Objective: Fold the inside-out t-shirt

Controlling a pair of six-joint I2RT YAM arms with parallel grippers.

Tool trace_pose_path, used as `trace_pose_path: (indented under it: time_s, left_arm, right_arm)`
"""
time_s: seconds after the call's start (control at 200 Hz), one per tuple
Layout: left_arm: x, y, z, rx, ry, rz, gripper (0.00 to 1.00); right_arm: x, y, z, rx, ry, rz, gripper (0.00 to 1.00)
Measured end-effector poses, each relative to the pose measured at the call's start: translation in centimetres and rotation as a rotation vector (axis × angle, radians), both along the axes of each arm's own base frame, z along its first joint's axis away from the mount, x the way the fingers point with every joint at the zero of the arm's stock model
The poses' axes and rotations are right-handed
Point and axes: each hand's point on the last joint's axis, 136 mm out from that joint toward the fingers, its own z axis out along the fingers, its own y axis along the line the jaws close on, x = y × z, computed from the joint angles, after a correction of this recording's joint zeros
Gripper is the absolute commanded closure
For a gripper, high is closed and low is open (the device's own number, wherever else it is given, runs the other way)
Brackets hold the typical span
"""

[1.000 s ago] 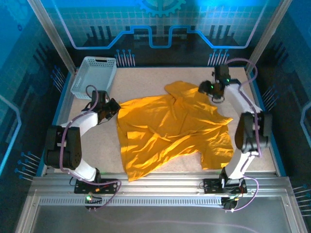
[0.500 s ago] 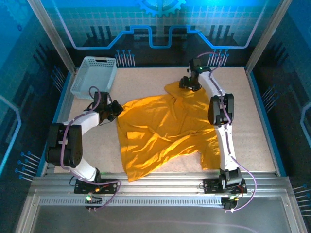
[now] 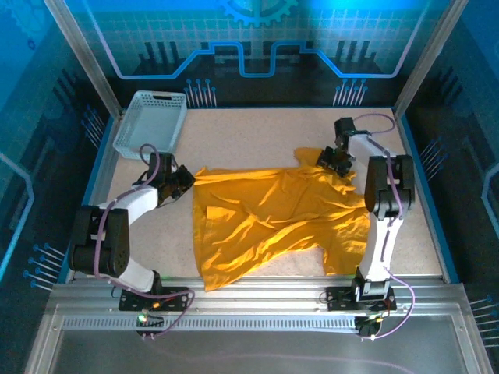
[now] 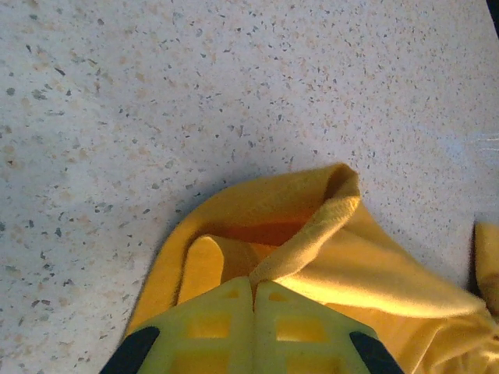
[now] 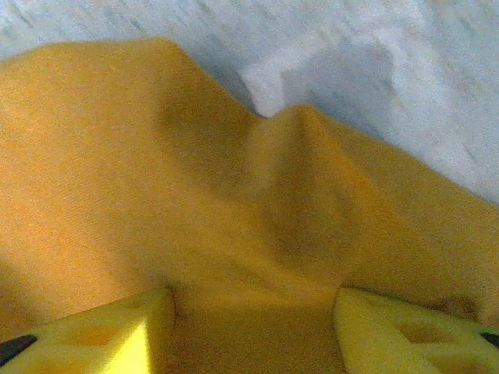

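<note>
T-shirt lies rumpled mid-counter. Left hand is clamped on its left edge; right hand sits half-open astride the far-right corner. Advice: close right fully, then pull apart evenly, low, to flatten.

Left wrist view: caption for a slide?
Left gripper, jaws shut on a yellow t-shirt edge above the speckled table.
</note>
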Motion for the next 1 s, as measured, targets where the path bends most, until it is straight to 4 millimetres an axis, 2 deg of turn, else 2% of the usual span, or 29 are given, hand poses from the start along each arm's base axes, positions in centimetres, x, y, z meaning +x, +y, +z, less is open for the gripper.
trace_pose_path:
  time_s: [0.11, 0.185, 0.27, 0.39, 0.49, 0.56, 0.665, 0.835, 0.875, 1.0]
  left_arm:
    - [0.1, -0.1, 0.0, -0.004, -0.005, 0.0, 1.0]
    - [0.2, -0.3, 0.0, -0.012, -0.01, -0.009, 1.0]
    - [0.5, -0.6, -0.4, -0.025, 0.004, -0.024, 1.0]
    - [0.7, -0.8, -0.8, -0.035, 0.016, -0.033, 1.0]
    - [0.7, -0.9, -0.8, -0.041, 0.017, -0.038, 1.0]
    - [0.8, -1.0, -0.6, -0.042, 0.015, -0.039, 1.0]
    - [1.1, -1.0, -0.2, -0.04, 0.003, -0.042, 1.0]
    - [1.4, -1.0, 0.1, -0.039, -0.004, -0.042, 1.0]
    - [1.4, -1.0, 0.0, -0.039, -0.003, -0.042, 1.0]
    - [1.3, -1.0, -0.2, -0.039, 0.003, -0.042, 1.0]
  right_arm:
    - [-2.8, 0.4, 0.3, 0.01, 0.003, 0.005, 0.41]
    - [-2.5, 0.5, 1.3, 0.009, -0.023, 0.022, 0.41]
    - [-0.3, 0.5, 3.4, -0.008, -0.083, 0.054, 0.41]
    - [4.6, 0.5, 7.5, -0.036, -0.215, 0.099, 0.41]
    - [7.8, 0.6, 8.9, -0.049, -0.274, 0.125, 0.41]
    - [9.2, 0.7, 8.2, -0.055, -0.271, 0.143, 0.42]
    - [10.5, 0.9, 5.3, -0.056, -0.217, 0.175, 0.43]
    - [10.4, 2.1, 0.5, -0.063, -0.104, 0.254, 0.43]
    - [10.3, 2.3, 0.1, -0.079, -0.091, 0.268, 0.43]
    - [10.6, 3.3, 1.2, -0.086, -0.102, 0.299, 0.46]
